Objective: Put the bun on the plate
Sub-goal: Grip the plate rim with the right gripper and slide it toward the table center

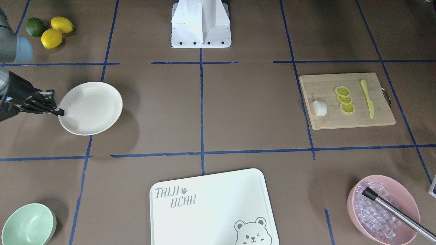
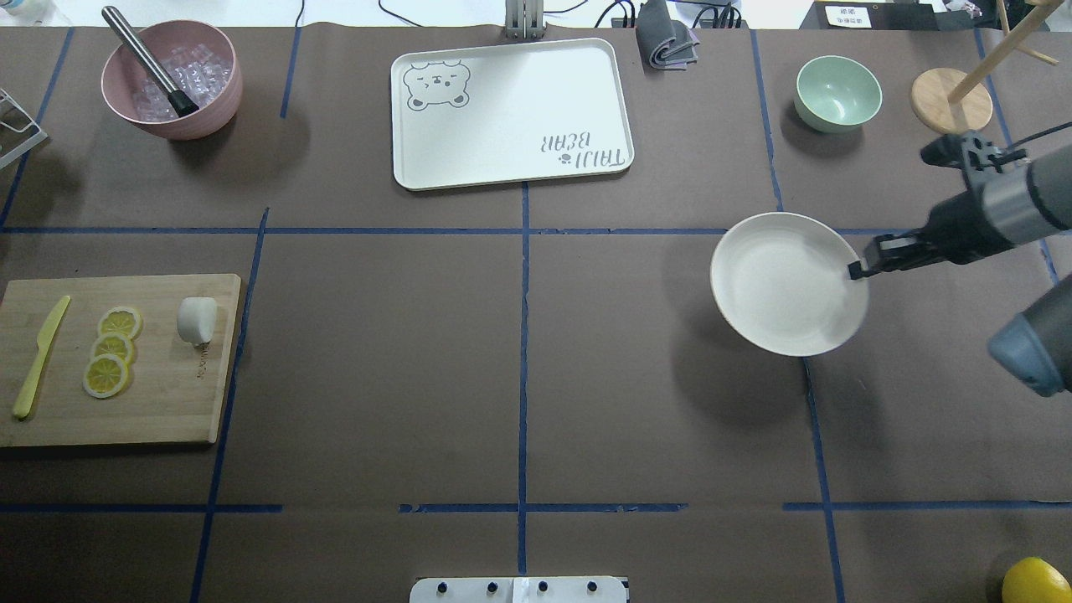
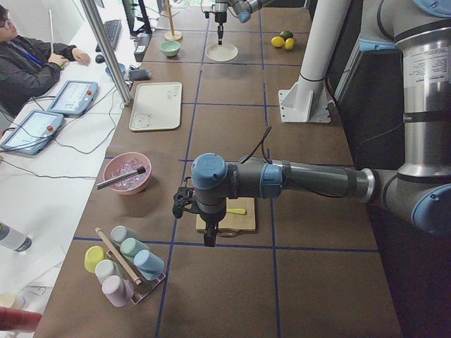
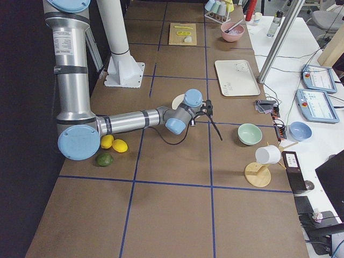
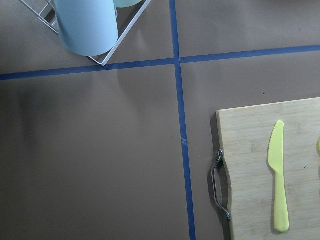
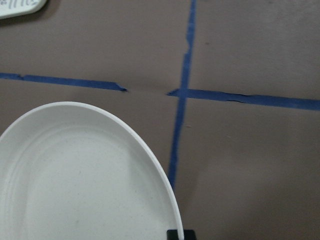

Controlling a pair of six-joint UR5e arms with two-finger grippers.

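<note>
Overhead exterior shows my right hand (image 2: 856, 270) on the right side of the tabletop (image 2: 519, 360), narrowed onto the right-hand rim of the plate (image 2: 783, 280) and pinching that edge. The plate's shadow falls apart from it on the brown surface, so I am holding it clear of the tabletop. It carries nothing. My right wrist view looks down on the plate's pale inside, and one dark fingertip (image 6: 175, 234) shows at the rim along the bottom edge.

The bun (image 2: 198, 321) is well apart from the plate, over on my left. It sits on the wooden board (image 2: 159, 402) close to that board's right edge. Just beside it, to the left and not touching, lies a row of three lemon slices (image 2: 111, 350). Further left on the same board lies the yellow knife (image 2: 38, 358).

My left hand (image 3: 209, 239) shows only in the exterior left view. There it points downward above the left end of the wooden board and touches nothing. I cannot tell whether it is wide or narrow. My left wrist view shows no fingers, only the board's handled end, the knife and cups in a wire rack below.

Far across the tabletop stand the green bowl (image 2: 837, 92) and the bear-printed tray (image 2: 511, 117).
</note>
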